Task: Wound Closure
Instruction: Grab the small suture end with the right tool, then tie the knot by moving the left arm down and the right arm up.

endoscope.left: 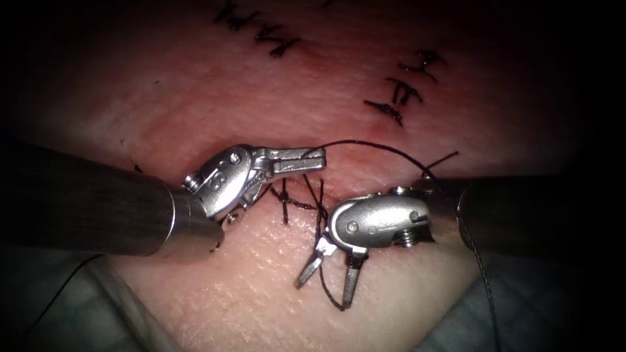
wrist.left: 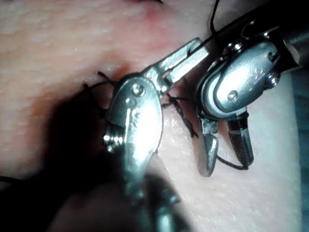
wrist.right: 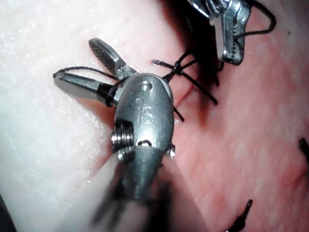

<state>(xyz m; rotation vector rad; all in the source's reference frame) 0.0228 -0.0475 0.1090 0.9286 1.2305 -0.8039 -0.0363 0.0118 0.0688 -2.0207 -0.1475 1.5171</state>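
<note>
Left tool (endoscope.left: 317, 158) is clamped on the thread (endoscope.left: 385, 148) just above the cut (endoscope.left: 306, 195); right tool (endoscope.left: 329, 283), below it, gapes with thread looped around its jaws.

The right tool (wrist.right: 99, 72) carries stamped characters on the rounded steel housing behind its jaws; in the right wrist view they read roughly as "iS", standing just below a small round pin. The left tool (endoscope.left: 306, 160) has faint engraved marks on its own housing in the endoscope view, something like "68", too worn by glare to read with any confidence. In the left wrist view that same housing shows a shallow mark I cannot make out.
</note>
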